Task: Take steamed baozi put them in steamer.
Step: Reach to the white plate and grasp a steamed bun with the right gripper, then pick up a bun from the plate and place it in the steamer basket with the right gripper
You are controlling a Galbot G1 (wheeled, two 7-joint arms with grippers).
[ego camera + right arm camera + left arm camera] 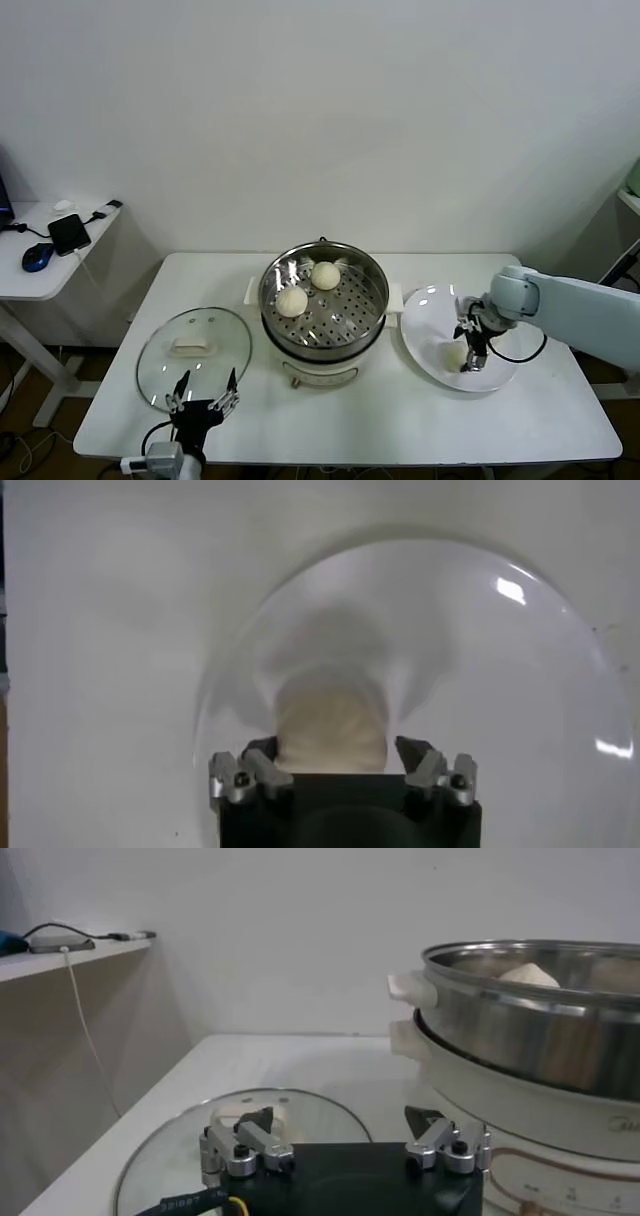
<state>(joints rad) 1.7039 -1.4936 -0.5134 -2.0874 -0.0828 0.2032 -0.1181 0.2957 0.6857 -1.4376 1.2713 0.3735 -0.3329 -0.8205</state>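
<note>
We see two smooth cream baozi (308,288) on the perforated tray of the shiny round steamer (372,310). A third bun (330,727) lies on the glossy white plate (425,340), between the right gripper (338,767) jaws, which don't visibly clasp it. The left gripper (342,1138) hangs released over the glass lid (160,352) on the counter (400,415).

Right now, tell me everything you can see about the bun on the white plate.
The bun is a small, smooth, cream-white dough round, lying on the white plate to the right of the steamer. The right gripper is down over it, one finger on each side; actual contact cannot be judged. Another bun shows on the plate, mostly hidden behind the gripper.
</note>
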